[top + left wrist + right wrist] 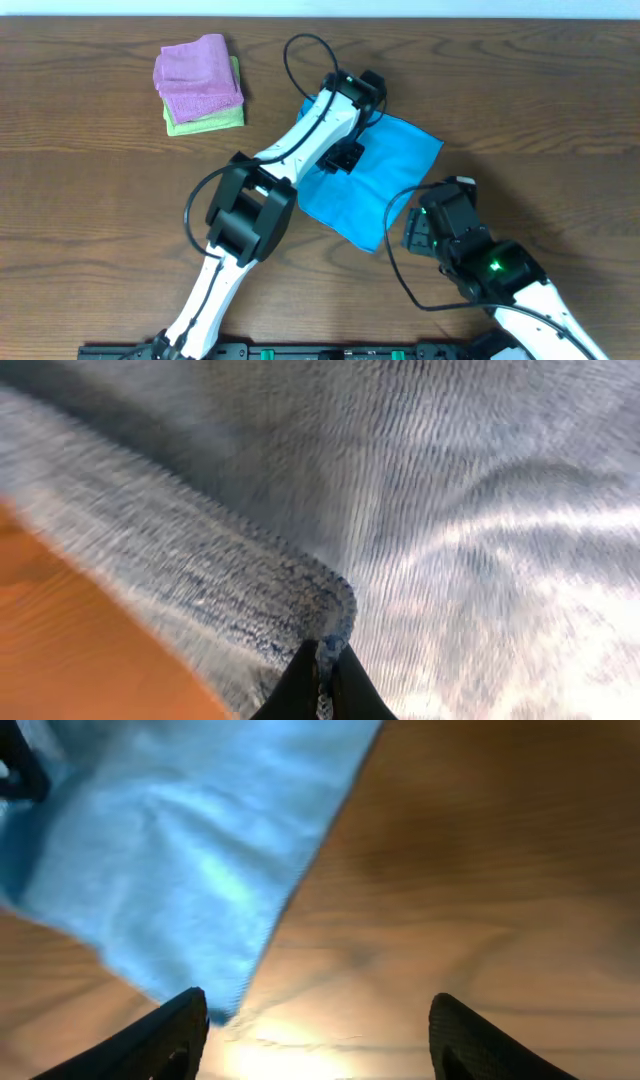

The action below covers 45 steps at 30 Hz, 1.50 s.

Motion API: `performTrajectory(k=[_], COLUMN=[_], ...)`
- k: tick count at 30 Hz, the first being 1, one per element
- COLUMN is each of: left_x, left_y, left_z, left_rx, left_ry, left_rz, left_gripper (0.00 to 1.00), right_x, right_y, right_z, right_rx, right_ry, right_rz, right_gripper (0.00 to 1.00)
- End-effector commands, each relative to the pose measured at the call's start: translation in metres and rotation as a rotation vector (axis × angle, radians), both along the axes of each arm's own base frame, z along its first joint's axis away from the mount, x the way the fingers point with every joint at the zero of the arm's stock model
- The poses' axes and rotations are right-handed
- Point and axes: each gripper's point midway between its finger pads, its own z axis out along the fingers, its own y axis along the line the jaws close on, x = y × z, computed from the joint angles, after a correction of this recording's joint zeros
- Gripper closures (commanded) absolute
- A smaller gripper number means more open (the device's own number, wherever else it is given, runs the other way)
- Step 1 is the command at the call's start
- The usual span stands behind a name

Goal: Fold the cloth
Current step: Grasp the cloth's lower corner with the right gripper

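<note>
left pincer point(323, 653) clamped on cloth point(400, 172) hem (soft, ribbed weave) | right pincer point(318, 1007) apart

overhead: evenly lit, the cloth point(395, 165) rendered sharp, faint shadows cast on the table point(100, 200) beside it | left wrist: the cloth smeared by motion blur, its blue washed to grey-white | right wrist: soft focus, a warm glare patch seen on the table below the cloth's corner
</note>
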Motion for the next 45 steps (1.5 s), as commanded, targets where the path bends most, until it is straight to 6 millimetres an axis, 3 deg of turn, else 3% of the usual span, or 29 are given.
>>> performTrajectory(k=[1,5,9,13,20,27,33,40,42,43,45], left_x=[0.012,0.013,0.008,0.009,0.01,0.013,0.017,0.016,0.016,0.016,0.016], left_y=[0.008,0.029,0.042,0.048,0.047,0.044,0.04,0.039,0.039,0.039,0.039], left_z=[0.05,0.072,0.08,0.08,0.08,0.079,0.078,0.077,0.077,0.077,0.077], left_rx=[-0.006,0.064,0.083,0.089,0.086,0.07,0.055,0.045,0.045,0.046,0.046], left_ry=[-0.124,-0.172,-0.152,-0.143,-0.145,-0.156,-0.171,-0.165,-0.165,-0.165,-0.165], left_rz=[0.004,0.006,0.022,0.033,0.035,0.037,0.038,0.039,0.039,0.039,0.039], left_gripper=[0.94,0.94,0.94,0.94,0.94,0.94,0.94,0.94,0.94,0.94,0.94], right_x=[-0.012,-0.035,-0.053,-0.052,-0.056,-0.045,-0.032,-0.036,-0.034,-0.033,-0.032], right_y=[0.015,0.022,0.045,0.066,0.068,0.073,0.084,0.076,0.073,0.071,0.066], right_z=[-0.015,-0.046,-0.07,-0.077,-0.084,-0.088,-0.103,-0.124,-0.125,-0.125,-0.126], right_rx=[0.121,0.23,0.433,0.598,0.696,0.702,0.703,0.63,0.617,0.608,0.584], right_ry=[0.122,0.281,0.413,0.438,0.51,0.455,0.434,0.448,0.429,0.42,0.397], right_rz=[-0.06,-0.233,-0.365,-0.403,-0.627,-0.697,-0.725,-0.764,-0.767,-0.761,-0.766], right_gripper=[0.3,0.21,0.17,0.21,0.37,0.36,0.43,0.51,0.67,0.68,0.62])
